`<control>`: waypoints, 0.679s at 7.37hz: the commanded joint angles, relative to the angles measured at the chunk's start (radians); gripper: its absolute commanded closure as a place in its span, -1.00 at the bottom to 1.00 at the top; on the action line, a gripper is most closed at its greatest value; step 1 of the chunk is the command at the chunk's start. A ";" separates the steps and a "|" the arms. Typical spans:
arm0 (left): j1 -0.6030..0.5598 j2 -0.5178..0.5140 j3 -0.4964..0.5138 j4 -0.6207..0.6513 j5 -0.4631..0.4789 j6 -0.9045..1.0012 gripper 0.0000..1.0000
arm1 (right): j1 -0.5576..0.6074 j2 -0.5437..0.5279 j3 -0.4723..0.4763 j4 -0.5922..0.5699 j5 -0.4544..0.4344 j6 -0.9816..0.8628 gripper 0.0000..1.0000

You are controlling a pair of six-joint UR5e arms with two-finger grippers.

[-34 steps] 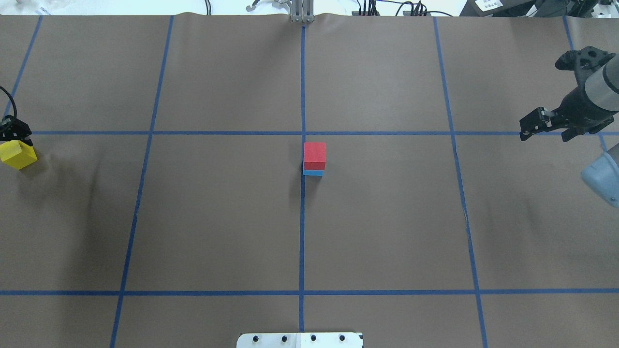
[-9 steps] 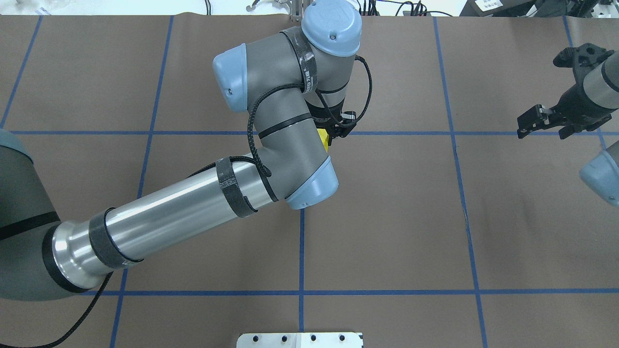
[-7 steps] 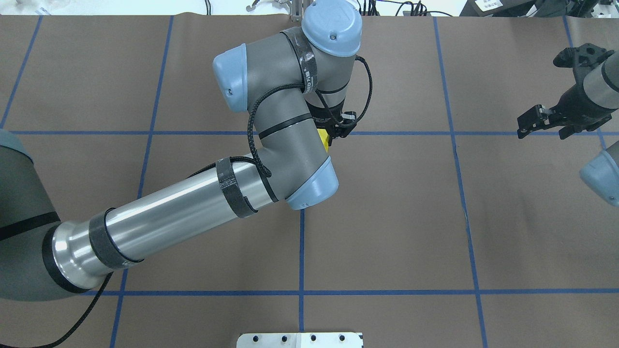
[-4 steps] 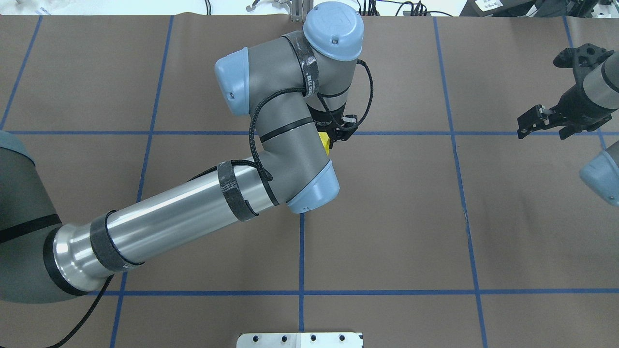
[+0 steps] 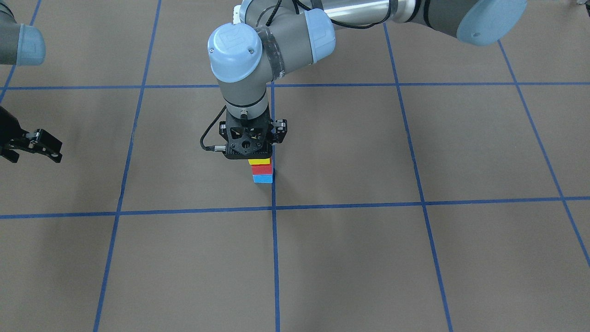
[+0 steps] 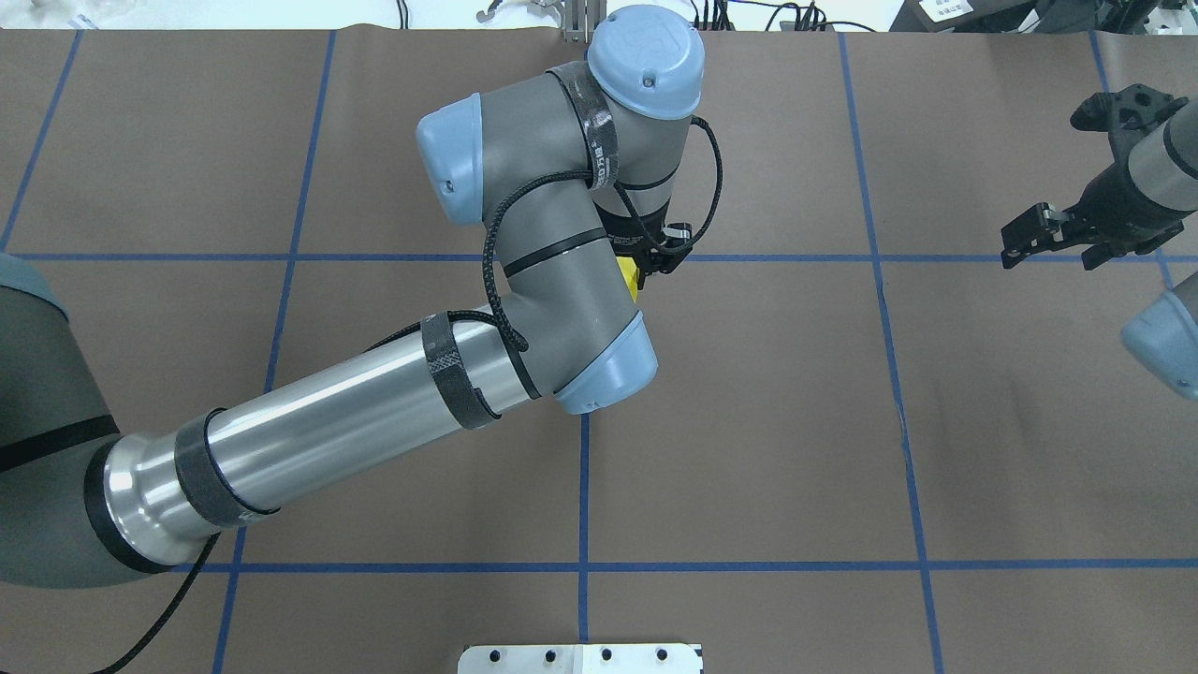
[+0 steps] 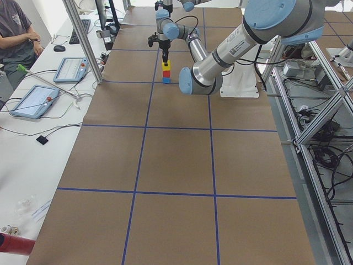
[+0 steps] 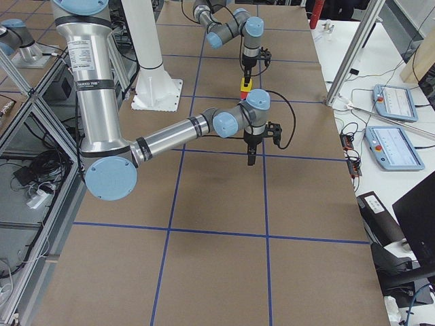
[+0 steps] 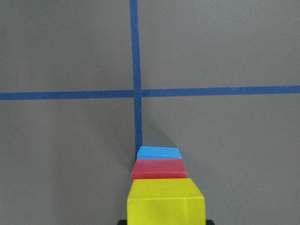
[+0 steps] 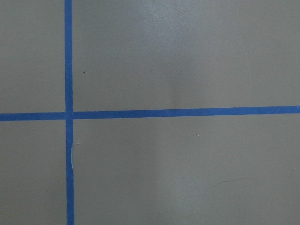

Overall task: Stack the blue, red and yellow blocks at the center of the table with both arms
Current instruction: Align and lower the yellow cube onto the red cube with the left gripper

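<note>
At the counter's [image 5: 368, 258] centre, just beside a blue tape line [image 5: 275, 240], the yellow block [image 5: 259, 161] sits on the red block [image 5: 262, 169], which sits on the light blue block [image 5: 263, 179]. The left gripper [image 5: 251, 148] stands directly over the yellow block. Its jaws are closed on the block. The right gripper [image 6: 1048, 257] hangs well apart, jaws spread.

Wide flat brown table [image 6: 749, 421], thin blue tape lines cutting it into big squares. A small light blue matte cube [image 5: 263, 179] sits on it, right up against a tape line.
</note>
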 commanded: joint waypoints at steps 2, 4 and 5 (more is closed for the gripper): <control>-0.003 0.000 0.000 0.000 0.003 0.001 0.90 | 0.000 0.000 -0.002 0.000 0.000 0.000 -1.00; 0.000 0.001 0.000 0.000 0.003 -0.002 -0.41 | 0.000 0.000 -0.005 0.000 -0.002 0.000 -1.00; 0.000 0.003 0.000 0.000 0.003 -0.002 -0.97 | 0.000 -0.001 -0.003 0.000 -0.002 0.000 -1.00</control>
